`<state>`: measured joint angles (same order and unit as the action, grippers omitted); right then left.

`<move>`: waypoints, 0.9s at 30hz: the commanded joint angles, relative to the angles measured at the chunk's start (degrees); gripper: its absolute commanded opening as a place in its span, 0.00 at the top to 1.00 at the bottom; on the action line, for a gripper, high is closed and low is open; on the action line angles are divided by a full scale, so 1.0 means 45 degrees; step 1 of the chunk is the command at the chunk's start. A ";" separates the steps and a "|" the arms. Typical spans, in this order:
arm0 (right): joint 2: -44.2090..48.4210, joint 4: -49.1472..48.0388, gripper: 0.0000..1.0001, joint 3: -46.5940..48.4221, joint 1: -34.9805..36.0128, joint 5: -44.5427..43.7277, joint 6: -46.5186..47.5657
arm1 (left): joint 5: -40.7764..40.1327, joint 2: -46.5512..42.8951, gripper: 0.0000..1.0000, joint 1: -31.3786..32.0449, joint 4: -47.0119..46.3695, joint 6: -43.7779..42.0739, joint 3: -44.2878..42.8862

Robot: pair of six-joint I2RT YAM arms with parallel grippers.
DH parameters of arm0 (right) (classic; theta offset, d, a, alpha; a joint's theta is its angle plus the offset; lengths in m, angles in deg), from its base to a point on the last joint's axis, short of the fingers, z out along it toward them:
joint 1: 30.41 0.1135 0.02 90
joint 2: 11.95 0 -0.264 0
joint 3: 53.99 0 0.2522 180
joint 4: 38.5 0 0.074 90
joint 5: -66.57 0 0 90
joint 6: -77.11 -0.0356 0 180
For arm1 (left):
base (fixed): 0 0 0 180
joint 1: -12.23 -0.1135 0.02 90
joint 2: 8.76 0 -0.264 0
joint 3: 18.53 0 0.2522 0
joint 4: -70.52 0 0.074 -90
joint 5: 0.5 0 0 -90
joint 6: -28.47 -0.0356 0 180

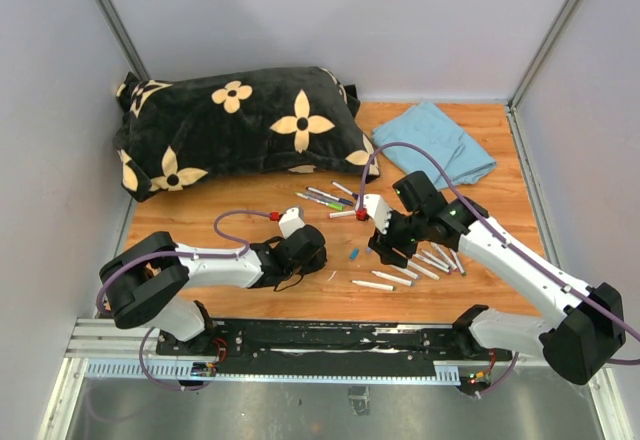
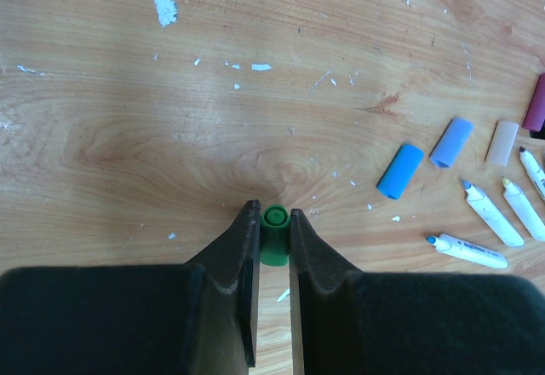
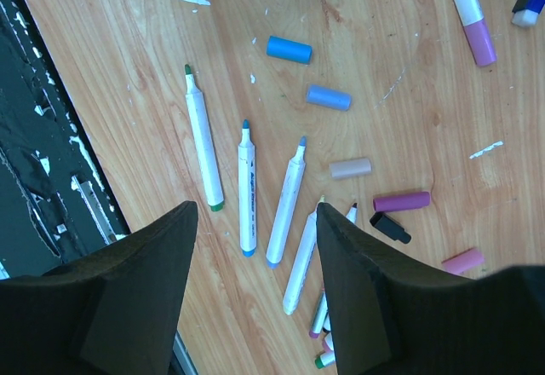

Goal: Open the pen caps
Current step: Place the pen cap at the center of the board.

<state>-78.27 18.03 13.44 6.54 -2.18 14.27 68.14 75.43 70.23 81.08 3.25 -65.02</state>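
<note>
Left hand [image 2: 274, 232] clenched on green cap [image 2: 274, 222]; right hand [image 3: 255, 215] released, empty.
Risk: my grip looks shallow, so the cap could pop out and roll right of the hand toward blue cap [image 2: 399, 170].

On the tabletop [image 1: 200, 225], a pillow [image 1: 235, 125] lies back left and a cloth [image 1: 440, 140] back right. Capped pens [image 1: 325, 198] lie mid-table, just before the pillow. Nearer, right of centre, uncapped pens [image 1: 375, 284] lie side by side — loose pen caps [image 1: 353, 254] just left of them. Farther left, one cap [image 2: 274, 243] sits between the left gripper [image 2: 274, 215]'s fingers [image 2: 234, 256].
</note>
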 commanded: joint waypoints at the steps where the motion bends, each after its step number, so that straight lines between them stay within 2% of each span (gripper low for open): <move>1: 0.0283 0.0297 0.40 -0.0141 -0.0340 0.0171 0.0196 | -0.0451 0.0140 0.92 0.0119 0.0218 -0.0008 -0.0218; 7: 0.0327 0.0298 0.40 -0.0139 -0.0378 0.0214 0.0196 | -0.0488 0.0125 0.90 0.0120 0.0280 0.0009 -0.0238; 12: 0.0352 0.0294 0.40 -0.0149 -0.0393 0.0247 0.0196 | -0.0567 0.0141 0.83 0.0118 0.0359 0.0032 -0.0264; 27: 0.0388 0.0300 0.40 -0.0169 -0.0475 0.0335 0.0215 | -0.0923 -0.0152 0.80 0.0120 0.0773 0.0016 -0.0394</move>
<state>-77.44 18.03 13.44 6.43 -1.87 14.40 66.58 75.40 70.23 82.35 3.29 -65.42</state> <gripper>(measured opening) 0.601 0.198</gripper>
